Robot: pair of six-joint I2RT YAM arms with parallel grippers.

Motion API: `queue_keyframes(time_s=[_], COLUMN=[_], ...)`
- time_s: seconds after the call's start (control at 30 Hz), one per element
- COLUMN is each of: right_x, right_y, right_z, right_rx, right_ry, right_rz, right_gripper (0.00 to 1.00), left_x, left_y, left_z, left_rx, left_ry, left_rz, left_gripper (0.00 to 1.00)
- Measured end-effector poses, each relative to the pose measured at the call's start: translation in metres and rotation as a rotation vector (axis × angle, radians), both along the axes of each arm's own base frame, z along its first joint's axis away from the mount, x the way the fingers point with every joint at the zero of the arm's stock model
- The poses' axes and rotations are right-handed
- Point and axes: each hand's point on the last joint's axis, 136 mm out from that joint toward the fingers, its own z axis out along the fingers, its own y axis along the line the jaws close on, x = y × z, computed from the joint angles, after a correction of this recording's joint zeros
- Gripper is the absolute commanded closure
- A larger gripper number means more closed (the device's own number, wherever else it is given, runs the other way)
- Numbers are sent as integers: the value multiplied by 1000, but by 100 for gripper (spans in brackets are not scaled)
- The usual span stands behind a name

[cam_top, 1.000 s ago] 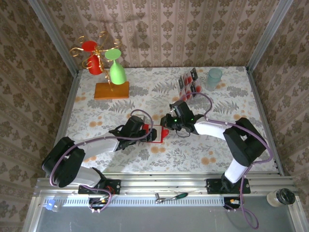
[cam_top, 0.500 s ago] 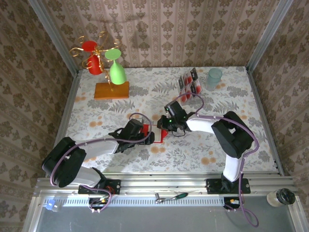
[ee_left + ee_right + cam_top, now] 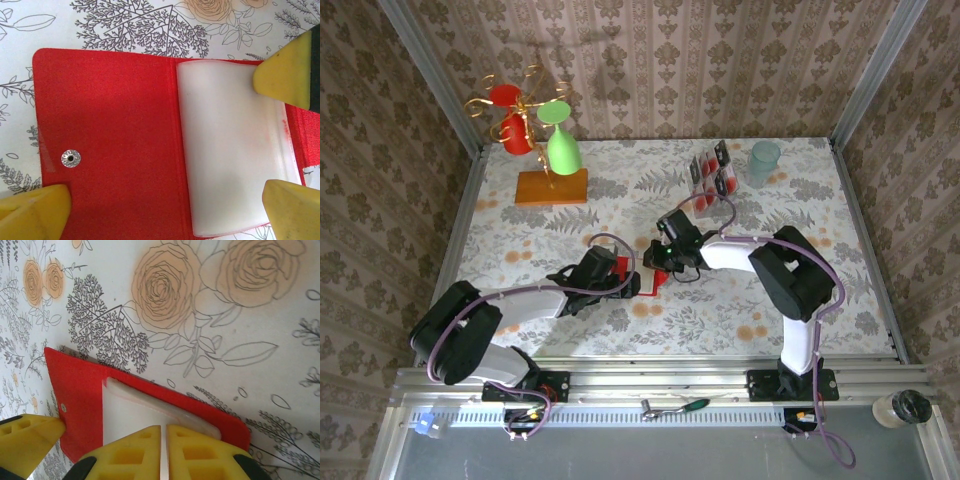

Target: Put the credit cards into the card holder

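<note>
Card holder (image 3: pixel 110 125) lies open mid-desk (image 3: pixel 720 310), your left end effector (image 3: pixel 160 212) spread wide over it, right end effector (image 3: pixel 163 437) pinched shut at its pale pockets (image 3: pixel 230 150); snag that sleeve and it drags or folds, with the credit cards (image 3: pixel 708 175) waiting in the far rack.

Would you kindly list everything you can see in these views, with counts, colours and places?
wallet: one, red, open, pale inside, mid-table
cards: several, pale with red marks, far right of table
cup: one, pale green, far right corner
glasses: two, one red and one green, far left
block: one, orange, below the glasses
tool: one, green handle, front rail
table: one, floral cloth
left gripper: one, yellow-tipped, open, straddling the wallet
right gripper: one, yellow-tipped, shut, over the wallet's pale side
</note>
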Motion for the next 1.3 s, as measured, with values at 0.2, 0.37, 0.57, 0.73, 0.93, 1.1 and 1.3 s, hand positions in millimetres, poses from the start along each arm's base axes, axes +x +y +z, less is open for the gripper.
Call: queue_keyframes(time_s=[0.2,0.37,0.57,0.73,0.93,1.1,1.3], right_x=[1,2,2,3,4,4,5], right_y=[8,13,15,16,17,17,23], right_z=[-1,-1,-1,-1,0,0,9], right_rx=[11,26,31,39,45,47,76], right_ry=[1,-3,-5,-3,-1,0,-10], right_rz=[13,20,20,16,8,8,26], right_gripper=[87,87,88,88,87,82,56], left_x=[2,4,4,5,10,14,16], left_y=[0,-1,-1,0,1,4,3], left_z=[0,0,-1,-2,-5,-7,-7], left_rx=[2,4,5,11,27,36,28], left_ry=[-8,-14,-13,-15,-36,-59,-74], left_rz=[5,6,6,9,18,33,38], left_gripper=[0,0,0,2,15,23,24])
